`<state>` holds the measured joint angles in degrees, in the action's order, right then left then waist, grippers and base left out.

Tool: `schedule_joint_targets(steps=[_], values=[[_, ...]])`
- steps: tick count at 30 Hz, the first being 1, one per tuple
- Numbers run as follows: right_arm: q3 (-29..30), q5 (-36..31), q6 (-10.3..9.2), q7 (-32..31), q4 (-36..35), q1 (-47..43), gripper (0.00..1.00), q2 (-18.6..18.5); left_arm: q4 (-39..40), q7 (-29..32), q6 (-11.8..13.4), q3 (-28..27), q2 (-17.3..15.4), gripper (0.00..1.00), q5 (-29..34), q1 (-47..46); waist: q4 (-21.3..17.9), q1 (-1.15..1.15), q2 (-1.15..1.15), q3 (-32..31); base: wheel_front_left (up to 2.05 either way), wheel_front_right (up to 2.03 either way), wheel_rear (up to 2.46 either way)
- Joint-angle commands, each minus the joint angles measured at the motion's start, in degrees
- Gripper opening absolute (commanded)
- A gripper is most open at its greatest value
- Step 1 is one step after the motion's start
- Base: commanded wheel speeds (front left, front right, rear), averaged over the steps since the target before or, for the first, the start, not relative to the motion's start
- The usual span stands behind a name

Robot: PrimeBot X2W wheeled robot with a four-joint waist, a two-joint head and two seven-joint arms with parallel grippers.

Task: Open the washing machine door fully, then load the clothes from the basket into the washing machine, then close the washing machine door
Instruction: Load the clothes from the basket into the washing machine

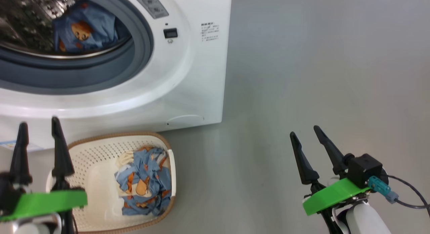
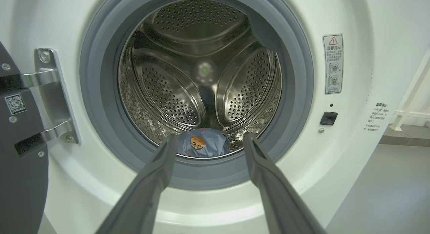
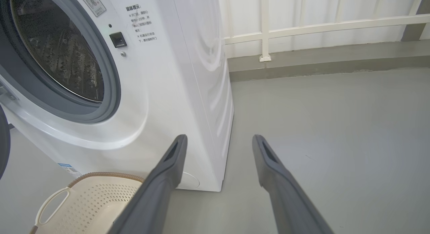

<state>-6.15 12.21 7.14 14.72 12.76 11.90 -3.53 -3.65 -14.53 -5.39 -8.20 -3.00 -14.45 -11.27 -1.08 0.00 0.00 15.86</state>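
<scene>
Evidently loading is unfinished: clothes (image 1: 144,180) wait in the basket (image 1: 100,150) by the washing machine (image 1: 195,76). My left end effector (image 1: 38,121) and right end effector (image 1: 304,129) stand open and empty to fetch them.

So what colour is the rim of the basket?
Brown, with a woven look, around the cream perforated basket. Clearest in the head view.

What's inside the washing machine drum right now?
One blue bear-print garment lies at the bottom of the drum, near the gasket. The perforated steel around it looks bare. Its lower edge is hidden behind the gasket lip. More clothes sit in the basket.
</scene>
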Motion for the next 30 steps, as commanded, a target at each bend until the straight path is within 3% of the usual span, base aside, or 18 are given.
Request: schedule_joint_targets(steps=[1,16,30], values=[[-1.3,-0.2,0.35,0.3,-1.2,-0.7,1.0,0.5,2.8,-0.5,-0.3,-2.4,-0.9,1.0,1.1,1.5,-0.4,0.0,0.0,-1.8,0.0,0.0,0.0],[-2.1,-0.8,0.35,0.3,-0.8,-3.1,1.0,0.6,6.4,-0.5,2.6,0.7,0.1,1.0,2.9,14.2,-1.8,0.0,0.0,-8.3,0.0,0.0,0.0],[-2.4,-1.1,0.35,0.3,-1.1,-5.3,1.0,0.6,8.7,-0.5,7.8,3.7,0.1,1.0,-0.8,21.4,-2.6,0.0,0.0,-12.5,0.0,0.0,0.0]])
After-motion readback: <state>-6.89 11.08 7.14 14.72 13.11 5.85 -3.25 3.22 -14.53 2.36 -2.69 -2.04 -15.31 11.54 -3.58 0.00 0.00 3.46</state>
